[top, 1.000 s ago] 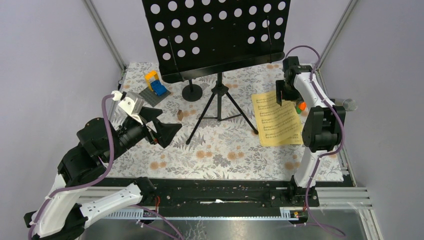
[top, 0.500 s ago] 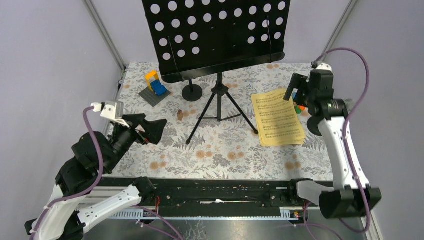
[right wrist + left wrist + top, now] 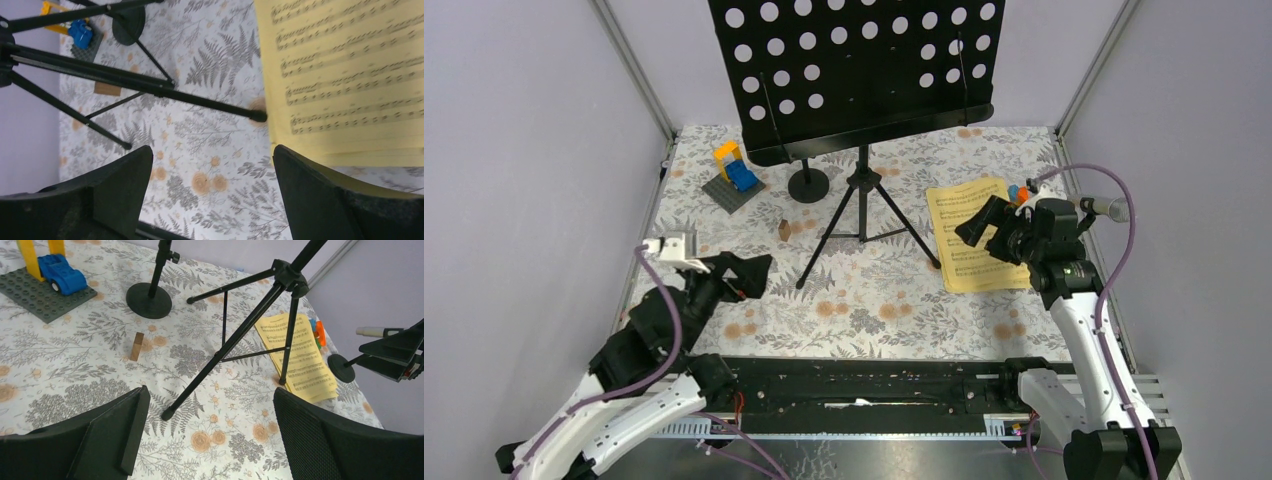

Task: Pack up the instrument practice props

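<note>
The black perforated music rack (image 3: 854, 70) stands at the back on tripod legs (image 3: 862, 215) (image 3: 225, 347) (image 3: 150, 87). Yellow sheet-music pages (image 3: 969, 255) (image 3: 300, 357) (image 3: 345, 75) lie flat to its right. A disc-based post (image 3: 808, 184) (image 3: 148, 300) stands left of the tripod. The silver microphone (image 3: 1112, 208) (image 3: 372, 332) sits on a second disc base (image 3: 341, 368) at the right edge. My right gripper (image 3: 984, 235) (image 3: 212, 150) hovers open over the pages' near part. Near the front left, my left gripper (image 3: 746, 277) (image 3: 210, 395) is open and holds nothing.
A yellow-and-blue toy block build (image 3: 734, 172) (image 3: 47, 280) sits at the back left. A small wooden block (image 3: 784, 230) (image 3: 136, 346) lies near the tripod. An orange-green toy (image 3: 1018, 193) (image 3: 320, 333) lies beside the pages. Walls close in both sides.
My right gripper swung from the pages' far right corner toward the near side and opened wider. The left arm drew back toward the front edge, still open.
</note>
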